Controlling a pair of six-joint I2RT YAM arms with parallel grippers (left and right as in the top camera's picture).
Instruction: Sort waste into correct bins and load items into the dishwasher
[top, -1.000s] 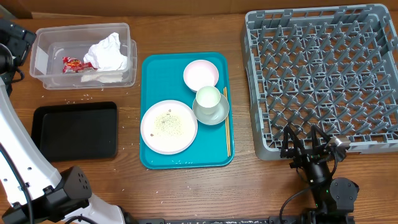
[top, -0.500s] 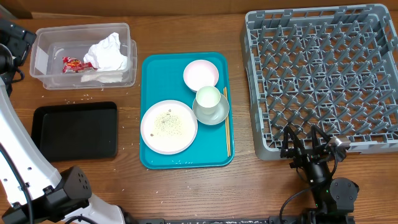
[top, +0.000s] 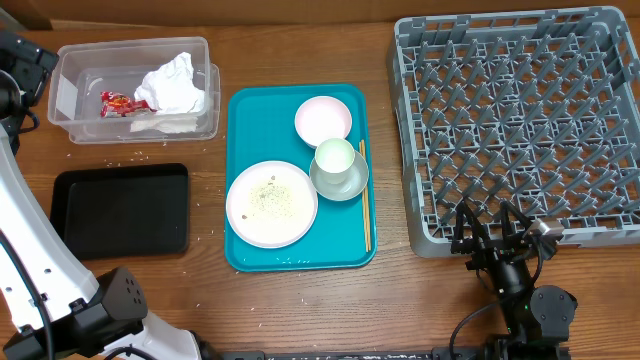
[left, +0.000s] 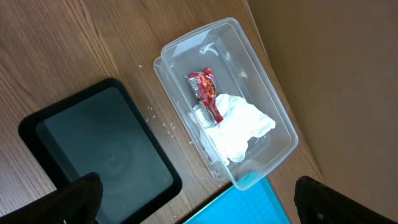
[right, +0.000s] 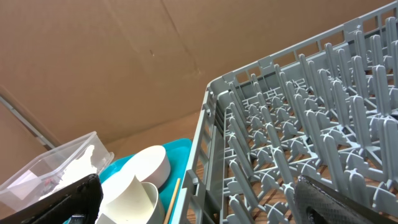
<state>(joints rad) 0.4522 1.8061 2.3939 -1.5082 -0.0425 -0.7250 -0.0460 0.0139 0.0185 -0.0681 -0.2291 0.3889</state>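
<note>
**Overhead and wrist views.** Take the teal rectangular plastic serving tray (top: 250, 120) as your reference.

- **On the tray:**
  - The large white round plate (top: 290, 215) sits at the near left, flecked with loose white rice grains (top: 267, 196).
  - The small pale-pink bowl (top: 323, 119) sits at the far right.
  - The grey-green bowl (top: 352, 186) sits just nearer than the pink bowl, with the small white cup (top: 334, 155) standing inside it.
  - The pair of thin wooden chopsticks (top: 366, 215) lies along the right rim.
- **Left of the tray:**
  - The clear rectangular plastic tub (top: 66, 95) holds crumpled white paper napkins (top: 172, 85) and a red-and-white snack wrapper (top: 117, 103).
  - The shallow black rectangular tray (top: 120, 210) lies nearer than the tub.
- **Right of the tray:** the large grey plastic dish rack (top: 520, 120) stands on the wooden table (top: 300, 310) with no dish in it.

**Claws.** Both have fingers spread wide and grip nothing. The left claw (left: 196, 183) hangs over the tub and black tray, left of the teal tray. The right claw (top: 487, 222) sits low to the tray's right, by the rack's near edge.

**Handling (judged).**
- Expect the crockery to be rigid, smooth and breakable, and likely slippery.
- Take the plate at its rim, with one finger above and one below.
- Lift the nested cup out by its wall before you touch the grey-green bowl.
- The chopsticks look light and apt to roll, so pinch both together at mid-length.
- Keep the rice-flecked plate level until it is over a bin, because tilting it would shed grains.
</note>
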